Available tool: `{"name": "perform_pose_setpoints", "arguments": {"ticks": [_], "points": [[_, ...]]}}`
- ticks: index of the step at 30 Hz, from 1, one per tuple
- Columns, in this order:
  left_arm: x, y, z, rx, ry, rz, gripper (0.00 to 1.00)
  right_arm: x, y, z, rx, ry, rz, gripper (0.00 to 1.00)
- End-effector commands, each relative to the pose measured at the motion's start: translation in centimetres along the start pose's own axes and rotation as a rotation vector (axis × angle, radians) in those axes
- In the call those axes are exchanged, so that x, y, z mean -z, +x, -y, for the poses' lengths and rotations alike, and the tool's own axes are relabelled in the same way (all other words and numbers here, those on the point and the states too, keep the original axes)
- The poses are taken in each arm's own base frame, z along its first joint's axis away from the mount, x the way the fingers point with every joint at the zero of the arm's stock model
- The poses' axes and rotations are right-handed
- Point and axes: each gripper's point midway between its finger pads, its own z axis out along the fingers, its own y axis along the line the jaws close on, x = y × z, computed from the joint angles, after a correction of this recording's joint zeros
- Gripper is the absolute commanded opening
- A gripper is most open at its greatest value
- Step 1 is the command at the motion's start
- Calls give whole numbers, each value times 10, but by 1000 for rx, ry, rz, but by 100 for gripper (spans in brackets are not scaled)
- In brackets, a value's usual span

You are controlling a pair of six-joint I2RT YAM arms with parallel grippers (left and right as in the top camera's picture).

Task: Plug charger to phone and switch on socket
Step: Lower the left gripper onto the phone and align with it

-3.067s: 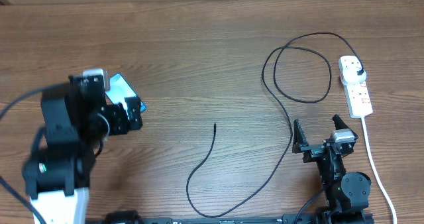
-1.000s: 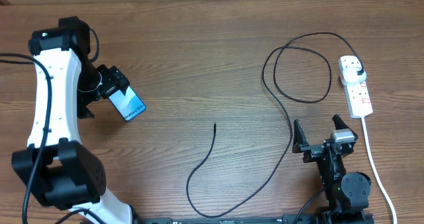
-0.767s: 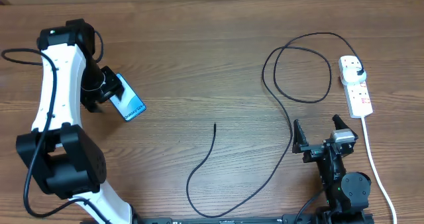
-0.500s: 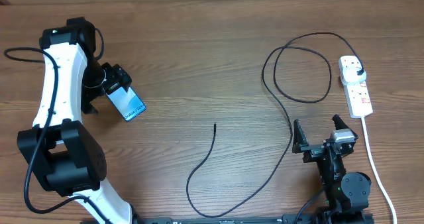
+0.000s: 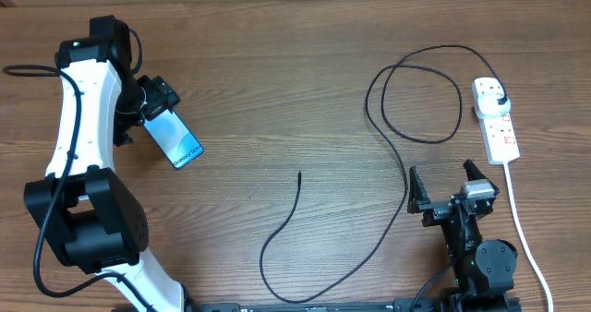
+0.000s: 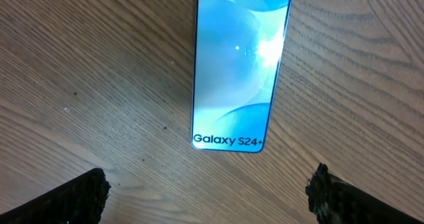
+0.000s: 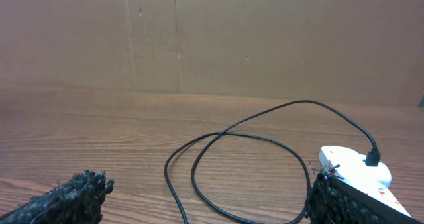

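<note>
Though floppy, pinches best at free end [image 5: 299, 176] of charger [image 7: 222, 133], in the middle of the table; left gripper [image 6: 211, 196], right gripper [image 5: 445, 186] wide open.

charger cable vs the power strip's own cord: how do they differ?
Colour: the charger is black, the cord white. Thickness: the charger is thinner than the cord. Path: the charger loops and snakes to a free end mid-table; the cord runs almost straight from the socket toward the robot's side. Shared: both start at the socket and lie on the table.
</note>
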Motion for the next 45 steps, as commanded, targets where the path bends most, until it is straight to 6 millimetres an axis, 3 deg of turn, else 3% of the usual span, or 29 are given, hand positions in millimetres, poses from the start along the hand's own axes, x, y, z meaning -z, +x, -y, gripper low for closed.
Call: {"name": "perform_pose_setpoints", "arguments": {"ticks": [1, 21, 35, 45], "points": [[-6, -5, -3, 9, -26, 10, 99, 0, 1, 0, 1, -1, 6, 100], [-51, 6, 0, 6, -1, -8, 100, 0, 1, -1, 2, -1, 6, 100], [-65, 11, 4, 18, 1, -47, 100, 0, 1, -1, 2, -1, 6, 100], [-74, 6, 28, -15, 5, -35, 100, 0, 1, -1, 1, -1, 6, 100]]}}
